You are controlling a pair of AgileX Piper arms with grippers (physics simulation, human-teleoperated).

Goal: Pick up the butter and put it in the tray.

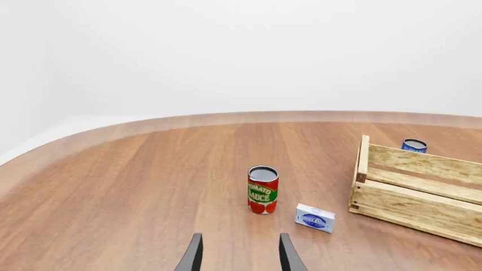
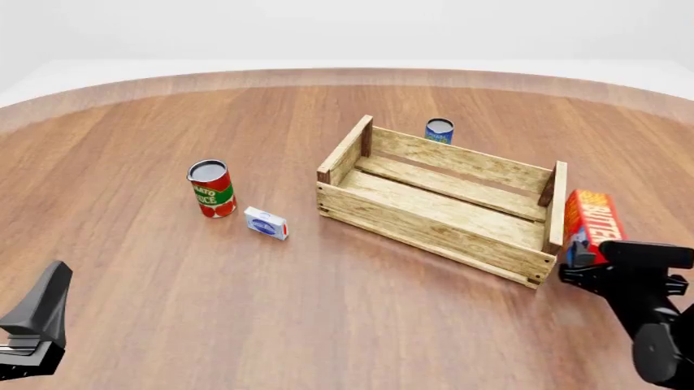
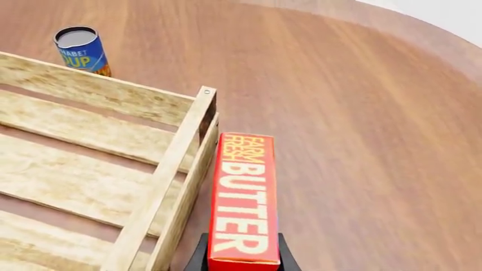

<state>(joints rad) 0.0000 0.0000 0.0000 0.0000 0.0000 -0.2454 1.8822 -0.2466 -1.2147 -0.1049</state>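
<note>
Nearest of all, the left gripper (image 2: 32,325) is sitting low at about 8 o'clock in the front view, with nothing near it. Its two dark fingers (image 1: 191,255) are standing spread apart in the left wrist view, and nothing is between them.

Over at about 4 o'clock, the right gripper (image 2: 591,264) is pinching the butter (image 2: 592,225) at its near end. Black fingers (image 3: 200,258) are pressing on both sides of the red box. I cannot tell if the box is resting on the table (image 2: 325,325) or is lifted a little.

That butter is sitting just outside the tray (image 2: 434,223), right beside its right end wall. From the right wrist view, I cannot tell if box and wall are touching. This end wall is standing between the butter and the inside of the tray.

Inside, the tray is holding nothing, and only its slat floor is showing.

Farther left, at about 9 o'clock, a small white-and-blue box (image 2: 266,223) is lying near a red tomato sauce can (image 2: 211,188). Both are well apart from the tray.

Farthest away, at about 12 o'clock, a blue can (image 2: 440,130) is standing just behind the tray's back wall.
</note>
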